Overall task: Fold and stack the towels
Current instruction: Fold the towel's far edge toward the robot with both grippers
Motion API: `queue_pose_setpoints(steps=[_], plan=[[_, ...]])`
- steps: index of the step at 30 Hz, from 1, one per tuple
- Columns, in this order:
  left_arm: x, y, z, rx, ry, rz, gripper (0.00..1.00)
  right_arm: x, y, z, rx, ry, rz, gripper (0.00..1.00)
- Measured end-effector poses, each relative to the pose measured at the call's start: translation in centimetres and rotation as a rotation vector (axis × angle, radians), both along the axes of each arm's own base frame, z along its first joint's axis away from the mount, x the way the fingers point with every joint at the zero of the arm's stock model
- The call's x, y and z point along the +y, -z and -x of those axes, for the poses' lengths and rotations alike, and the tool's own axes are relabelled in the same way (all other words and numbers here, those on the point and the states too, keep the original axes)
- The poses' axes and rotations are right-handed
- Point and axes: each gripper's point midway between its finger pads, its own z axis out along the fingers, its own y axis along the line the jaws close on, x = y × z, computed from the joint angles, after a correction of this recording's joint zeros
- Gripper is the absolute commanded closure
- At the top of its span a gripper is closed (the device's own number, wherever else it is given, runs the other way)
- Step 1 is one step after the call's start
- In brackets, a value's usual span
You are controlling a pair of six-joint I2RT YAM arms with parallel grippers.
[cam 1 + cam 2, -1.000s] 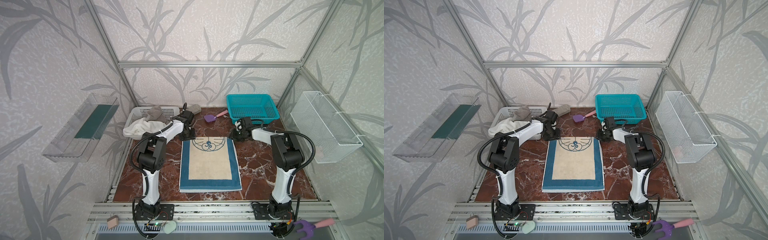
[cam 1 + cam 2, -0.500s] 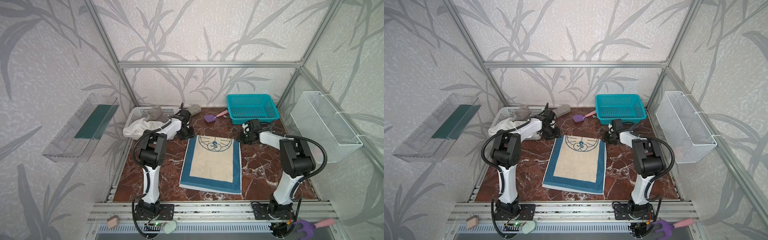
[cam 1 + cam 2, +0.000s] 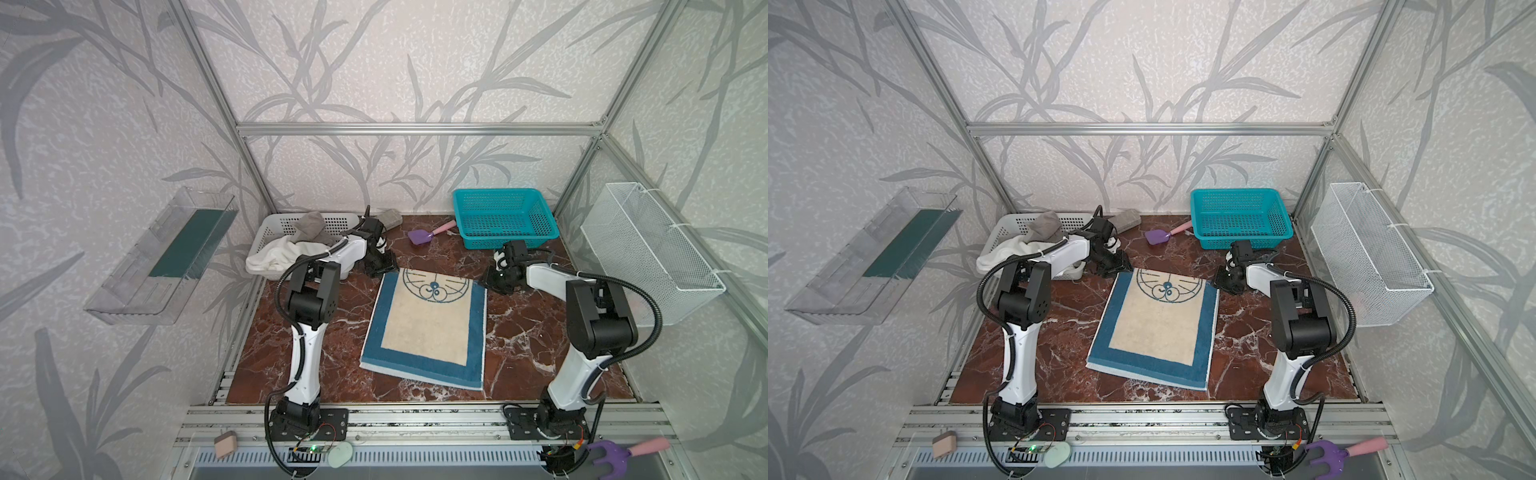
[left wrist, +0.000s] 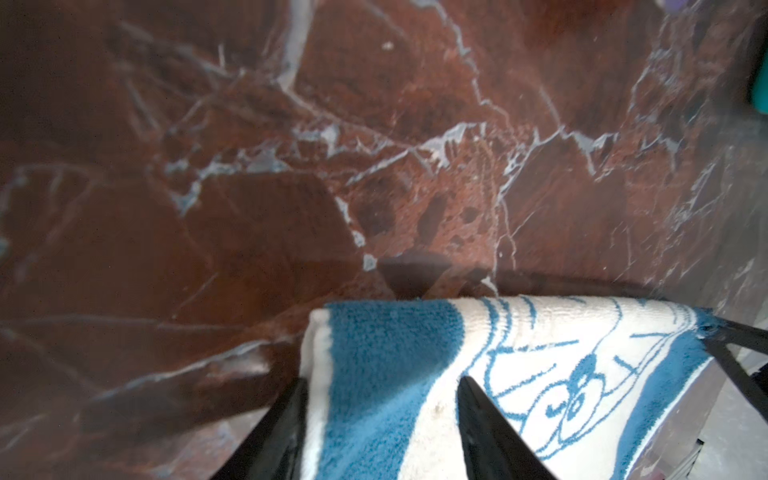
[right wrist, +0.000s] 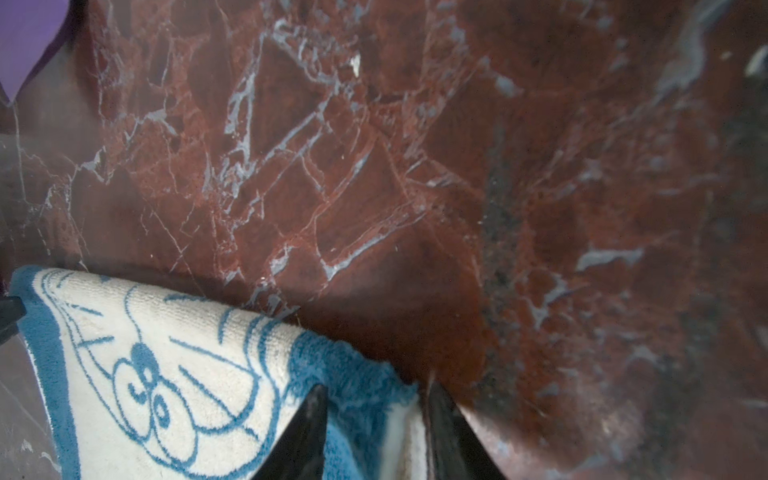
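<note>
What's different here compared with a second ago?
The far end of the blue-bordered towel swung to the right, so it now lies askew, and both grippers went with it. The right gripper has let go of its far corner, jaws now apart. The left gripper stayed open over the other corner. The white towel, grey towel and teal basket did not move.

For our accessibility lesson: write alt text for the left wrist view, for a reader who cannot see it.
The left gripper, open, straddles a corner of the blue-bordered beige towel, whose blue cartoon outline shows. Red-brown marble tabletop fills the rest.
</note>
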Motion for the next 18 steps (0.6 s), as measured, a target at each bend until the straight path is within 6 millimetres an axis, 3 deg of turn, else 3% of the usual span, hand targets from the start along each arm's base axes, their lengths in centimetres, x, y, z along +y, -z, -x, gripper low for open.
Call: queue_pose_setpoints(steps=[4, 7, 8, 11, 12, 18], plan=[[-0.2, 0.0, -0.8, -0.003, -0.008, 0.051, 0.45, 0.1, -0.1, 0.1, 0.008, 0.005, -0.021, 0.63], [-0.2, 0.0, -1.2, 0.0, -0.022, 0.086, 0.53, 0.2, -0.1, 0.1, 0.011, 0.006, -0.028, 0.71], [-0.2, 0.0, -1.3, -0.002, -0.025, 0.096, 0.59, 0.2, -0.1, 0.1, 0.012, 0.005, -0.029, 0.74], [-0.3, 0.1, -1.7, -0.008, -0.033, 0.139, 0.88, 0.2, -0.1, 0.1, 0.011, 0.005, -0.029, 0.99], [-0.5, 0.2, -1.7, -0.009, -0.034, 0.157, 0.98, 0.2, -0.1, 0.1, 0.011, 0.004, -0.028, 1.0], [-0.3, 0.6, -1.4, -0.063, -0.03, 0.214, 1.0, 0.4, -2.0, -1.5, -0.016, -0.029, -0.012, 1.0]])
